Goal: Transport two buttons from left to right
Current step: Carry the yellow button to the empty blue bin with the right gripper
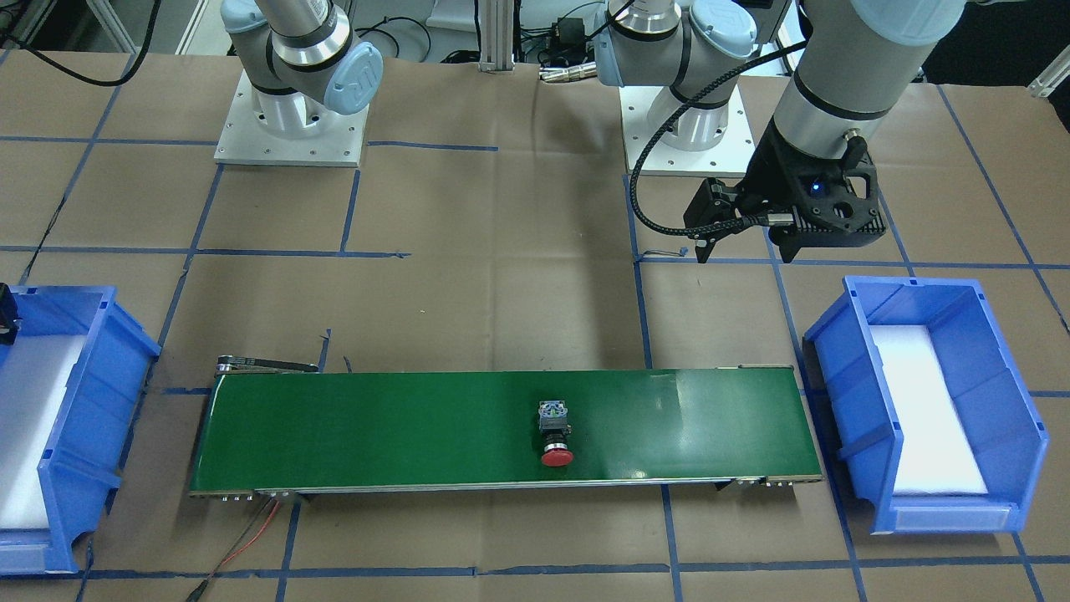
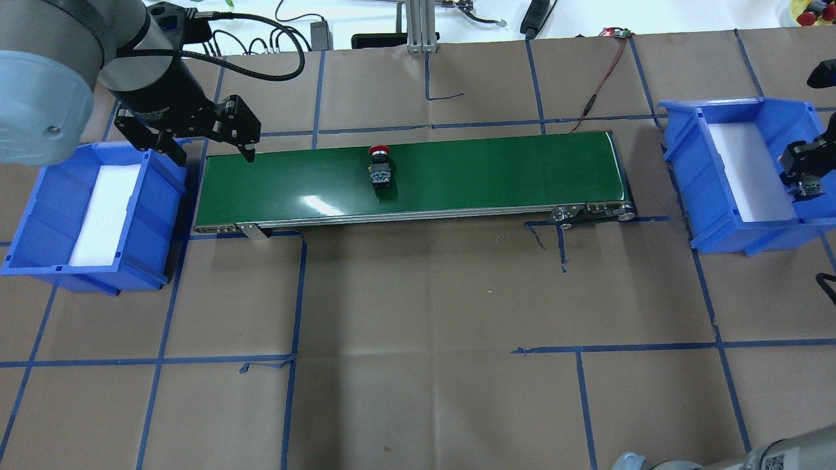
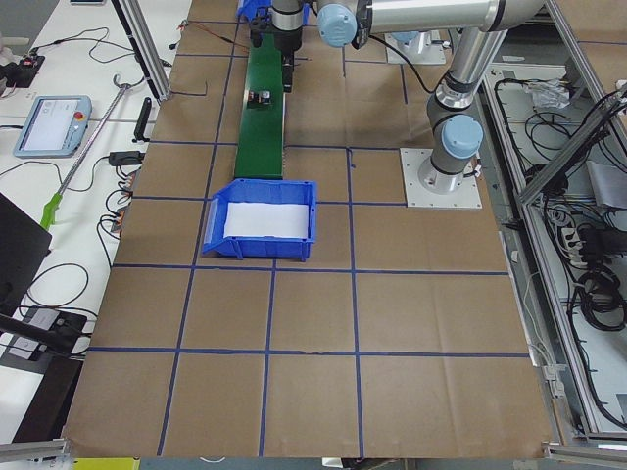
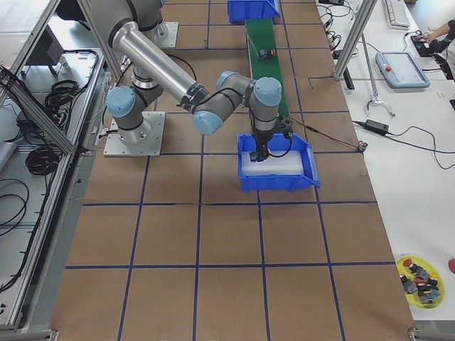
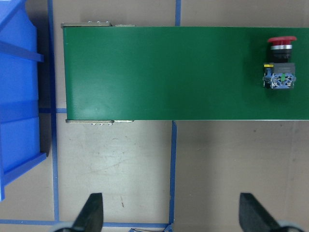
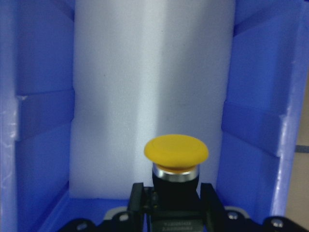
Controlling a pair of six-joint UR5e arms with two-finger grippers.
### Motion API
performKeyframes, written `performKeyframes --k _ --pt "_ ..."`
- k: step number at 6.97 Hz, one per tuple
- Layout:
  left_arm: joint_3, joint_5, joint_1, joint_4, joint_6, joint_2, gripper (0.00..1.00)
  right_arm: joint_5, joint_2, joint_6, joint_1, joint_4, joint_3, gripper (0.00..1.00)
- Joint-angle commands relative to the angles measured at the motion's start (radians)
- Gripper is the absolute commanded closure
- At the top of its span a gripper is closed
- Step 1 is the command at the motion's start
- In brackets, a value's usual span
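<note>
Across-the-table view: on the green belt [image 1: 376, 426], a red button [image 1: 556, 435] on its side, slightly off mid-length toward the left bin [image 1: 836, 393]. Long axis square across the belt, cap toward the operators' edge, grey-green block toward the robot. On the robot's side of the belt, in the air, the left gripper [image 1: 746, 249], spread wide and empty. At the opposite frame edge, the right bin [image 1: 125, 351], cut off.

Overhead: cap of the red button away from the robot. Far right, above the right bin, the right gripper [image 2: 807, 179] clamped on the yellow button [image 2: 810, 190], with only its grey-green rear block visible here.

Left-end view: belt running away beyond the left bin, the red button a dark speck, heading unreadable at this size.

Right-end view: near arm bent down over the right bin. Also here, a yellow dish [image 4: 419, 273] of spare buttons at the table's near corner and a teach pendant [image 4: 402, 69] on the bench.

Left wrist view: straight down on the belt's end, red button at upper right, cap toward the top, green and yellow marks on the block face. Both fingertips [image 5: 91, 212] well apart at the lower edge, nothing between.

Right wrist view: yellow cap pointing forward, away from the camera, over white foam [image 6: 145, 72]. Black body pinched between the fingers [image 6: 137, 195], with pale print on it too blurred to read.
</note>
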Motion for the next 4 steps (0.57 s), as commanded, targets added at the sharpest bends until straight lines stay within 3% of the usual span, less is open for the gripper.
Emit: performKeyframes --k 1,4 --pt "0.000 0.000 0.000 0.000 0.000 -0.001 0.00 0.000 0.057 -0.007 -0.001 -0.015 0.012 0.95" --pt "0.000 0.000 0.000 0.000 0.000 -0.001 0.00 -0.002 0.096 -0.007 0.002 -0.031 0.038 0.95"
